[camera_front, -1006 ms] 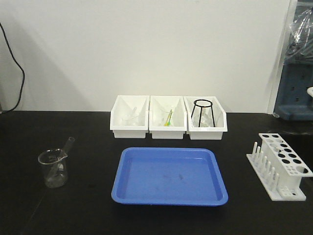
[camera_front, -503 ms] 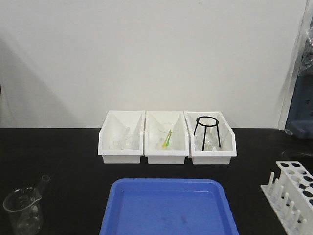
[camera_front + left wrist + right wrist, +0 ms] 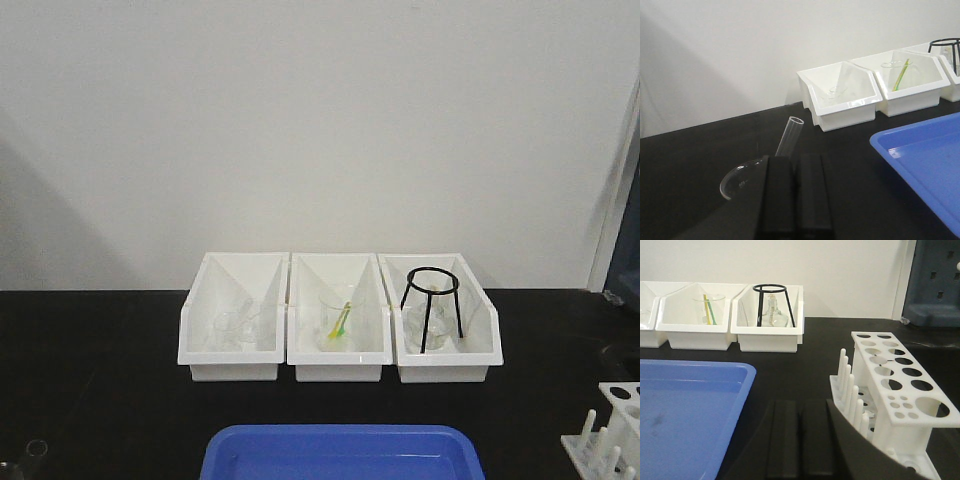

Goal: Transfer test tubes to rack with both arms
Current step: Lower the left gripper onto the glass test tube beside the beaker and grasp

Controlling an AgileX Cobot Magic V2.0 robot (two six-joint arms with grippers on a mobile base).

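Three white bins stand in a row against the pale wall, at the back of the black table.
- Left bin: clear glassware, too faint to tell apart.
- Middle bin: a small clear cup holding green and yellow sticks.
- Right bin: a black wire stand with a ring top, and clear glassware behind its legs.

One blue tray lies flat on the table in front of the bins, near the middle.

One rack, white plastic, stands upright on the table just right of the tray. Its top plate has round holes of several sizes, and a row of upright pegs runs along the side that faces the tray. In the front view only its corner shows, at the lower right edge.

One clear beaker sits on the table well to the left of the tray. One test tube, slim with an open round rim, leans in it with the rim tilted up and to the right.

Left tool: black fingers pressed together, nothing between them, positioned just in front of the beaker, with the tube rising behind it.

Right tool: black fingers pressed together, nothing between them, held level in front of the tray and the rack, short of the gap between them.
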